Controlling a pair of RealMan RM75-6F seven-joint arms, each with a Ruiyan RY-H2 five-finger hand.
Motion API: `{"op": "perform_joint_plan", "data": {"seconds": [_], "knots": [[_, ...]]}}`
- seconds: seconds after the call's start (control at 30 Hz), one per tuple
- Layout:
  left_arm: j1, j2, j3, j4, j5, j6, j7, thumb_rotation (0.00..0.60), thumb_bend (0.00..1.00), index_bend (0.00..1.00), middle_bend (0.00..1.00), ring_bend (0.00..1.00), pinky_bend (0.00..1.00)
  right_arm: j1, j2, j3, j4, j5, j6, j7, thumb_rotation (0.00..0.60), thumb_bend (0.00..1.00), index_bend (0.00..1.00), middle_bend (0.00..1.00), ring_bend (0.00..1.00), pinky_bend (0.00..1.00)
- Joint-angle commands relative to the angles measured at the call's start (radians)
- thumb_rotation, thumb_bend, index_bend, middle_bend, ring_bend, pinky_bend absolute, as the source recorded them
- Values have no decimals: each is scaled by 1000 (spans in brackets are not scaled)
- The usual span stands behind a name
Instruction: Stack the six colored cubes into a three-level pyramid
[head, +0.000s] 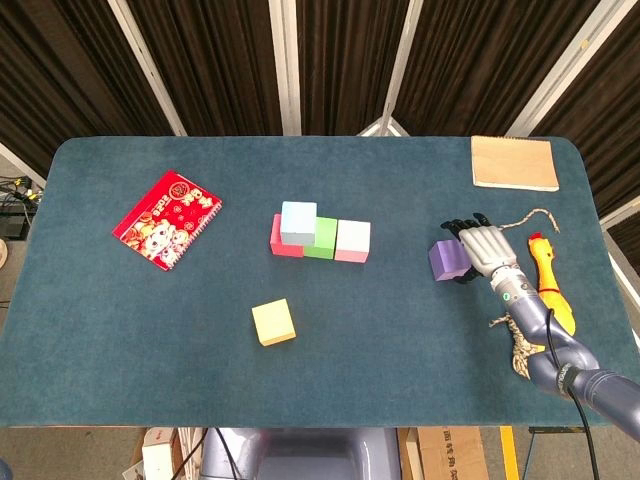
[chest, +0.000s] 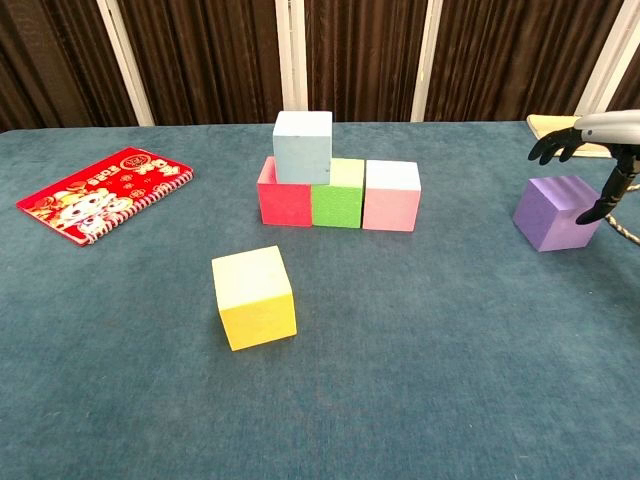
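The blue-felt table (head: 400, 340) carries a red booklet (head: 167, 219), a tan notebook (head: 514, 162), a rope (head: 519, 340), a yellow toy (head: 548, 280), and red (head: 280, 244), green (head: 323, 238), pink (head: 352, 241), yellow (head: 273, 322) and purple (head: 446, 260) cubes.

Red spiral notebook (head: 167, 219) lies flat at the table's (head: 400, 350) left side — tan pad (head: 514, 162) sits at the far right corner. A yellow rubber chicken (head: 549, 278) and a coil of rope (head: 520, 340) lie along the right edge.
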Motion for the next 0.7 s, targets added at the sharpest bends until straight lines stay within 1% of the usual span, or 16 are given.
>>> {"op": "perform_joint_plan", "data": {"seconds": [0.03, 0.23, 0.4, 0.7], "knots": [[0, 0, 0, -1, 0, -1, 1, 600, 316, 158, 108, 7, 0, 3, -7, -1, 12, 2, -2, 2, 600, 97, 230, 233, 175, 0], [0, -1, 1, -1, 0, -2, 5, 600, 316, 158, 108, 7, 0, 3, -19, -1, 32, 5, 4, 6, 600, 180, 303, 263, 192, 0], [-1, -3, 2, 0, 2, -1, 9, 600, 316, 158, 108, 7, 0, 2, -29, -3, 49, 7, 3, 11, 600, 229, 321, 265, 199, 0], [-3, -6, 3, 1, 3, -5, 13, 600, 316, 157, 107, 7, 0, 0, -40, -2, 70, 4, 10, 31, 600, 259, 335, 302, 217, 0]]}}
